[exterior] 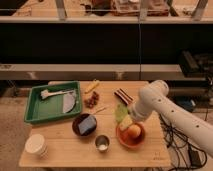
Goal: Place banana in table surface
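one tray (50,118), one orange (135,131), one table (70,156)

Pale-wood plank tabletop (65,152) glowing warm. Bright green plastic tray (34,109) at the left, small yellow banana (91,87) just past its corner. The white arm's gripper (129,120) hangs over the round orange plate (121,137), with round orange fruit (135,131) on it. Dark round bowl (76,126), blue inside.

White arm (165,107), smooth and rounded, as I see it from my station.
Thick tubular links with a glossy shell meet at a bulbous joint; the jaws sit at its tip, low over the table's (150,156) right side.
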Controlling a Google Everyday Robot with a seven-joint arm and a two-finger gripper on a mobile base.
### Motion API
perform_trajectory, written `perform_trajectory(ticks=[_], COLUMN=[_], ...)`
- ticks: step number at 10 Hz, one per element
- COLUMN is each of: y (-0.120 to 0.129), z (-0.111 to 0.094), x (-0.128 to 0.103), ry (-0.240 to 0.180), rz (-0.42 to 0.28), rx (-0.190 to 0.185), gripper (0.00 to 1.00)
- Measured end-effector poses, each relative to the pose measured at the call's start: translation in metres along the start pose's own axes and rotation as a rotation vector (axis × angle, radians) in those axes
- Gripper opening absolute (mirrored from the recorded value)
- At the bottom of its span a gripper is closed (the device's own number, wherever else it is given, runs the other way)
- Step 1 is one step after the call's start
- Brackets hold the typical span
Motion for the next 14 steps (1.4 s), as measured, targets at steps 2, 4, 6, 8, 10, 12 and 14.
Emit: perform_trajectory(ticks=[2,4,6,8,10,12,14], y=[0.0,0.0,0.001,0.0,0.004,0.007,0.01], z=[0.0,0.0,-0.001,-0.009,-0.018,-0.027,-0.036], x=[0.0,0.0,0.001,0.024,0.062,0.118,0.17], ry=[0.0,0.0,0.002,0.021,0.043,0.081,0.155], rz=[0.0,0.0,0.006,0.039,0.087,0.144,0.229], rx=[0.0,0.0,-0.006,-0.029,-0.048,-0.051,-0.025], gripper=[0.8,0.8,0.8,0.8,0.8,0.8,0.8])
